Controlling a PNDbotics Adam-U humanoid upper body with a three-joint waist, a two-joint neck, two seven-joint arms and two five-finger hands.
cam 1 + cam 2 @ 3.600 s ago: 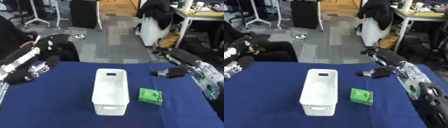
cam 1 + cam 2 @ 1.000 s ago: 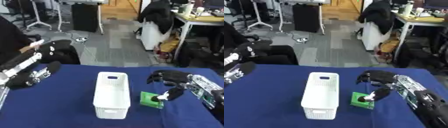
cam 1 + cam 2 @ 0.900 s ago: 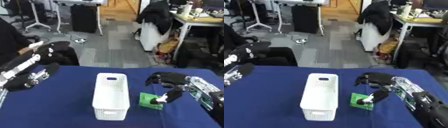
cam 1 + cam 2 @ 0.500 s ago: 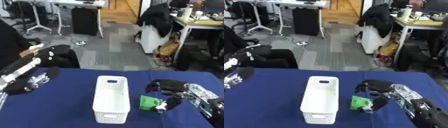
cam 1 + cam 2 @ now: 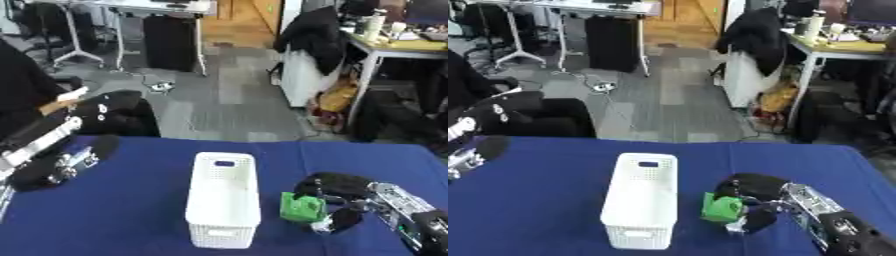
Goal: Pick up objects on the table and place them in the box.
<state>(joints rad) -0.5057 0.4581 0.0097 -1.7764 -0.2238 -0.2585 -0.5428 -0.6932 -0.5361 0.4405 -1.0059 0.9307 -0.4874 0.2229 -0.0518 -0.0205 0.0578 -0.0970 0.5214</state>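
On my blue worktop (image 5: 122, 220), a white perforated box (image 5: 224, 199) stands near the middle, long side running toward the near edge. My left hand (image 5: 66, 164) rests by the left edge; I cannot tell its fingers. Just right of the box, my right hand (image 5: 337, 200) grasps a green block (image 5: 301, 207).

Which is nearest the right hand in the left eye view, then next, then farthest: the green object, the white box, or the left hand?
1. Green object, in the right hand, between fingers and thumb.
2. White box, mid-table, left of the green object.
3. Left hand, at the table's far left edge.
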